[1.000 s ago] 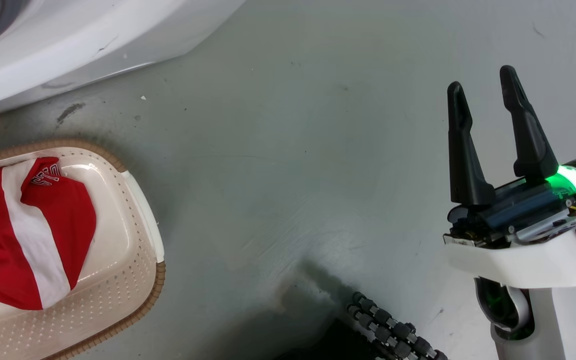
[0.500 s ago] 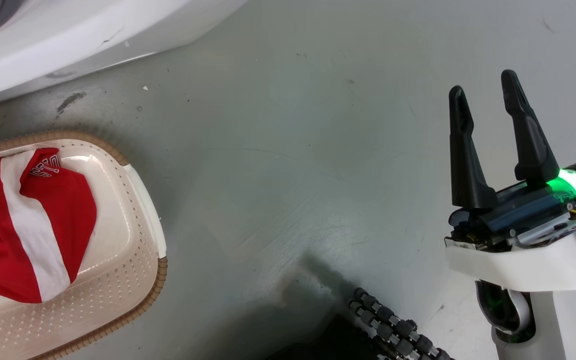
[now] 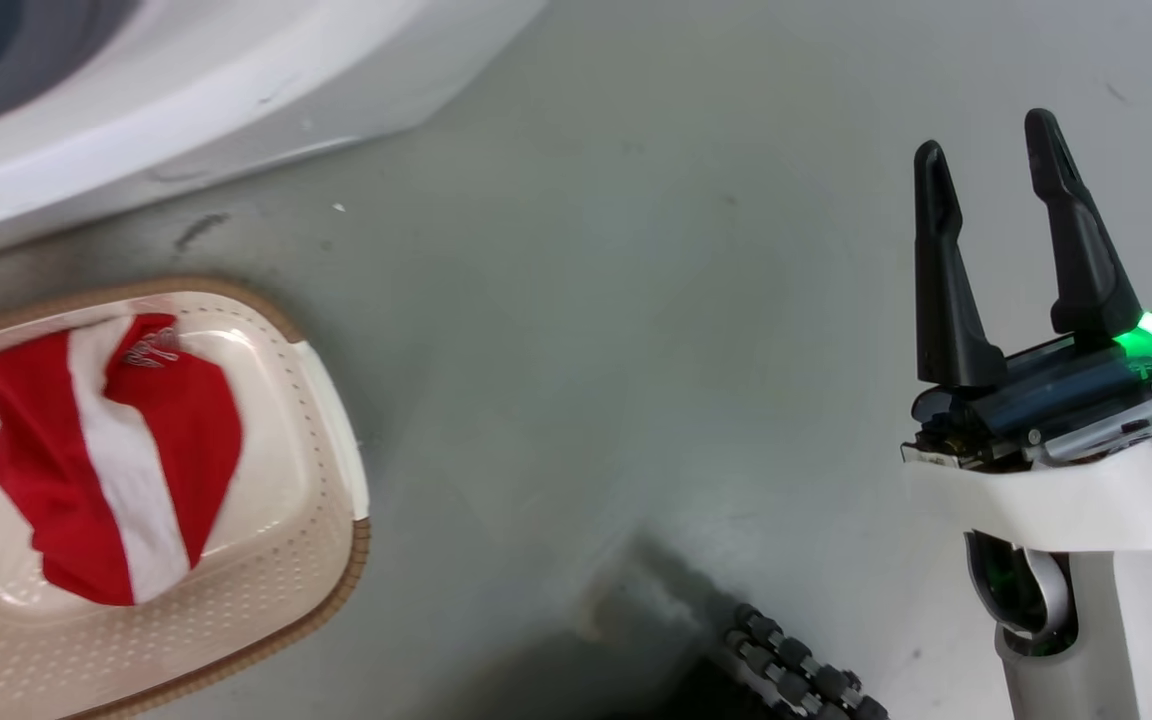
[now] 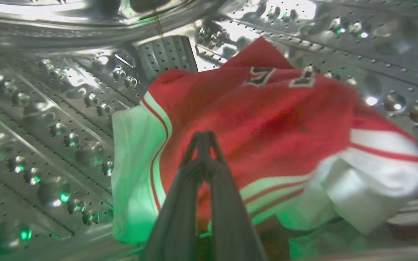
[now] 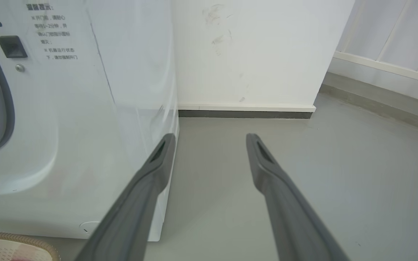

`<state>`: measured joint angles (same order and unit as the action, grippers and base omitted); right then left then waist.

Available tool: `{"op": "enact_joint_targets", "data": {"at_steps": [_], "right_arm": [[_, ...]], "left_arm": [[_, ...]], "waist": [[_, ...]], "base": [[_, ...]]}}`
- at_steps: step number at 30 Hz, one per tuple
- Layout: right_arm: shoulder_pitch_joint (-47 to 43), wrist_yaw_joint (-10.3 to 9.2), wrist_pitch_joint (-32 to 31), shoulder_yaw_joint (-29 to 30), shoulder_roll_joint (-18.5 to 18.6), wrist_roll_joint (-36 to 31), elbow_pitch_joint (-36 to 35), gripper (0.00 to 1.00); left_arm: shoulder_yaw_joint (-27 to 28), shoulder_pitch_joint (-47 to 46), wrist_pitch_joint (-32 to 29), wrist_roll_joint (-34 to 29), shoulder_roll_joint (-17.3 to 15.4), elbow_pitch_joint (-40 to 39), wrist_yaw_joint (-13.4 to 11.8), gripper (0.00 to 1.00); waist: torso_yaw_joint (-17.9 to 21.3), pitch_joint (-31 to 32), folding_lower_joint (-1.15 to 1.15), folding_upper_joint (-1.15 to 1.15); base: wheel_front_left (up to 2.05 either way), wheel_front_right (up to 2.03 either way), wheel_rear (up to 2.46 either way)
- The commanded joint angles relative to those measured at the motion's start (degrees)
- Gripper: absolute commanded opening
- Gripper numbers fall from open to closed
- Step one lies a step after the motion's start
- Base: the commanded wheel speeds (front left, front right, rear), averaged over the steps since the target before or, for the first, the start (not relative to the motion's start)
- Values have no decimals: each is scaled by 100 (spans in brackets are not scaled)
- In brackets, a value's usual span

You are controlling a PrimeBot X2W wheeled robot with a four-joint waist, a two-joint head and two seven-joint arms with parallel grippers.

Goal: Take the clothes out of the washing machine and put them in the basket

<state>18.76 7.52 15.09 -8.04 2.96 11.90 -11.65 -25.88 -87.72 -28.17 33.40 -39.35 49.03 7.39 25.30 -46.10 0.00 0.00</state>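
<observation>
Clothes (image 4: 274,108): one piece in the basket, one in the drum, dead ahead of the left claw.
A red garment (image 3: 136,440) with a broad white band lies in the basket (image 3: 276,590). Inside the washing machine (image 5: 85,127), the lettered jersey (image 4: 230,101) sprawls crosswise on the drum (image 4: 49,119), straight beyond the left gripper (image 4: 203,136). Its tips are pressed together against the cloth; whether fabric is pinched I cannot tell. The right gripper (image 3: 986,135), fingers apart, hangs over bare floor (image 3: 586,350) outside, so the left arm is nearer.
</observation>
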Motion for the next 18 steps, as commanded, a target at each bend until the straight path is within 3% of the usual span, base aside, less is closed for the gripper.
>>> {"op": "enact_joint_targets", "data": {"at_steps": [1,18], "right_arm": [[48,-6,12,29,-14,-49,15,100],[-395,-6,12,255,-13,-847,390,100]], "left_arm": [[-51,140,161,77,48,-29,5,0],[-654,2426,2994,1348,632,-333,8,0]], "waist": [[-196,216,0,0],[-1296,1744,0,0]], "base": [[0,0,0],[0,0,0]]}}
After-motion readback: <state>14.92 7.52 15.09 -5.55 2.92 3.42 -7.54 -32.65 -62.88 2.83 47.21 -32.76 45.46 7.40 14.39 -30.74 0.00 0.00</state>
